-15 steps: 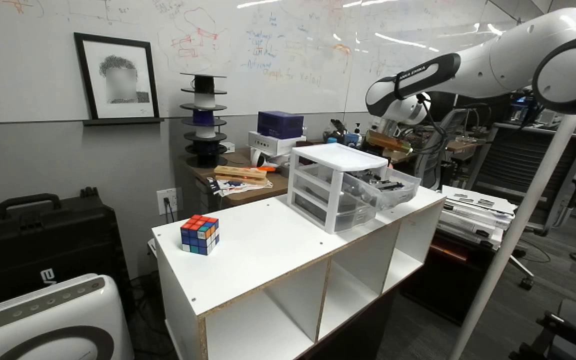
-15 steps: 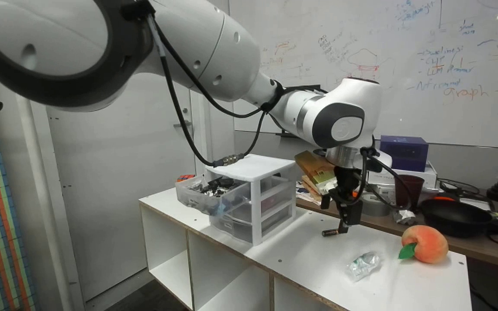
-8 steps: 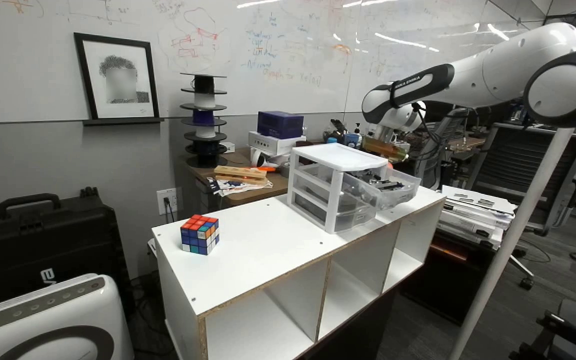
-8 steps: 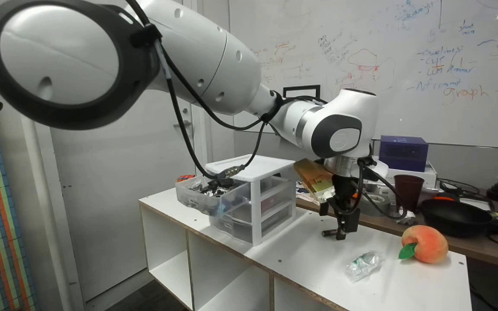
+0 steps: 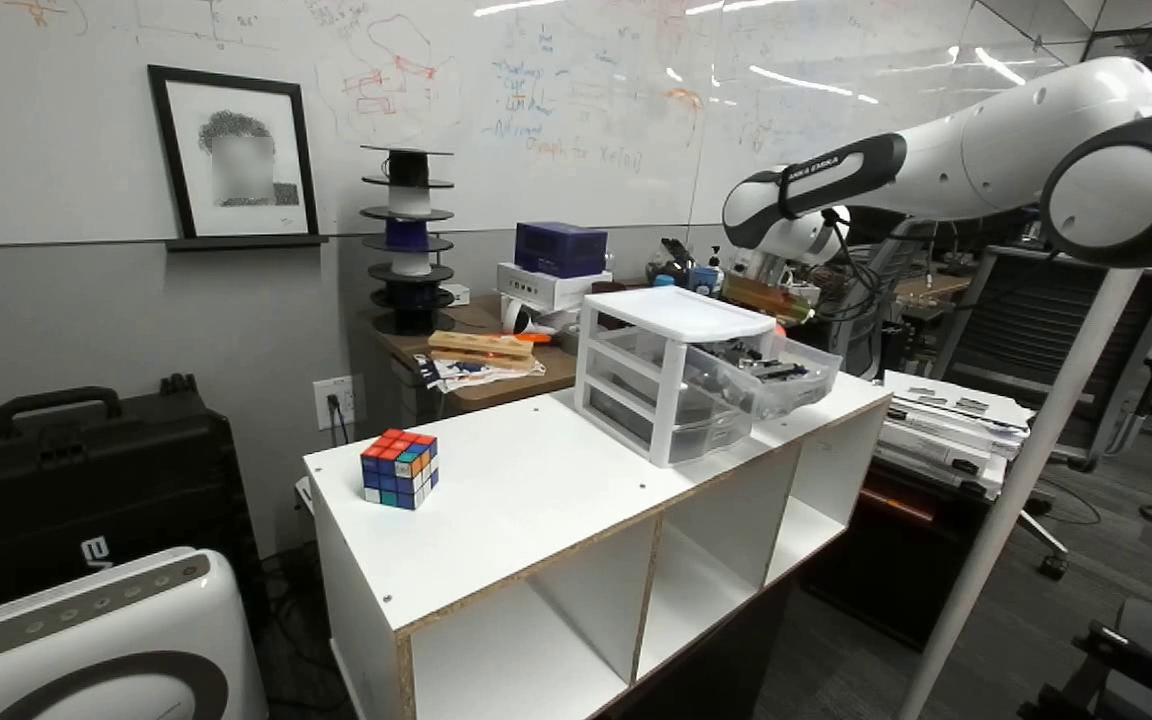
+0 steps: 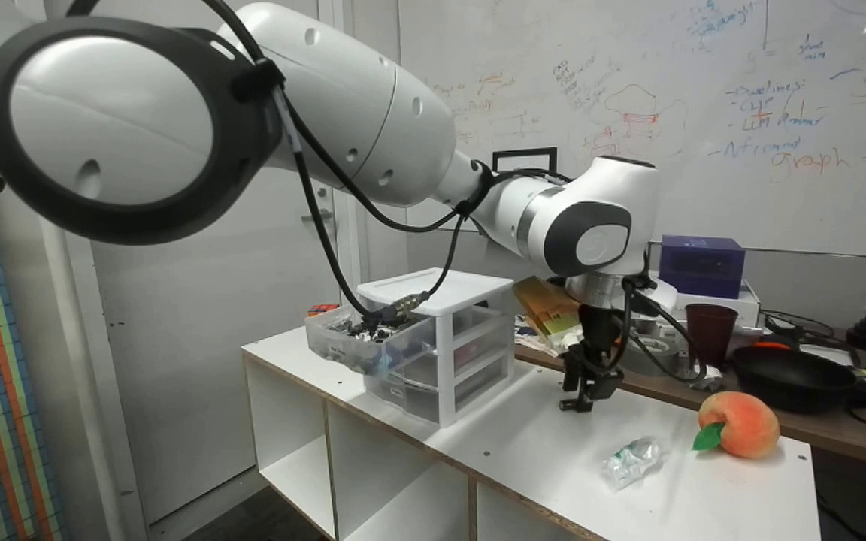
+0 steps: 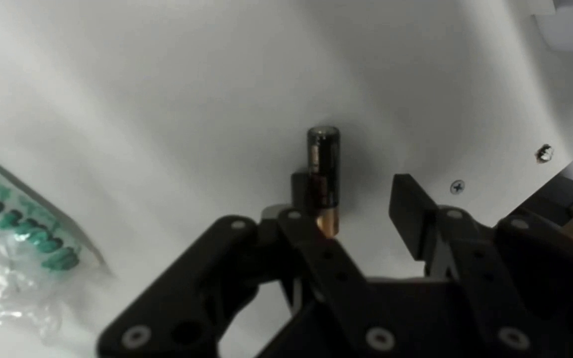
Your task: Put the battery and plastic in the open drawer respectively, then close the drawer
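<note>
White shelf [image 5: 496, 500] in all views, wrist nearest

Scribbled whiteboard [image 5: 596, 120] above grey wall [image 5: 261, 340], dark floor [image 5: 1126, 560]

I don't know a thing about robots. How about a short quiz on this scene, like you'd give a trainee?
1. Which tier of the drawer unit stands open? A) bottom B) middle C) top
2. True or false: the crumpled plastic lies on the white shelf.
3. In the wrist view, what small thing shows between the parted fingers of the gripper?
Key: 1. C; 2. True; 3. the battery
</note>
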`<control>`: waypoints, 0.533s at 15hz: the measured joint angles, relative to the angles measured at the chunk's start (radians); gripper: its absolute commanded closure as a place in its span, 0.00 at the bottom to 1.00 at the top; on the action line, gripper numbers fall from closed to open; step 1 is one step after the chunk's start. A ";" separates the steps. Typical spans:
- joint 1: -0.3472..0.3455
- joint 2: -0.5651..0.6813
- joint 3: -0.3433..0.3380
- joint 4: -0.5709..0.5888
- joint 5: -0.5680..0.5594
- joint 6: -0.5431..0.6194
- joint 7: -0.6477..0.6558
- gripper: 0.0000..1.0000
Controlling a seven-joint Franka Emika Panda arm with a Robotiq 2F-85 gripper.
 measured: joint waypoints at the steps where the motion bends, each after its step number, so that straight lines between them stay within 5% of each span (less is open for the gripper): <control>1: 0.000 0.002 0.000 0.004 0.000 -0.011 0.001 0.86; 8: 0.003 0.014 -0.013 0.056 -0.056 -0.172 0.034 0.83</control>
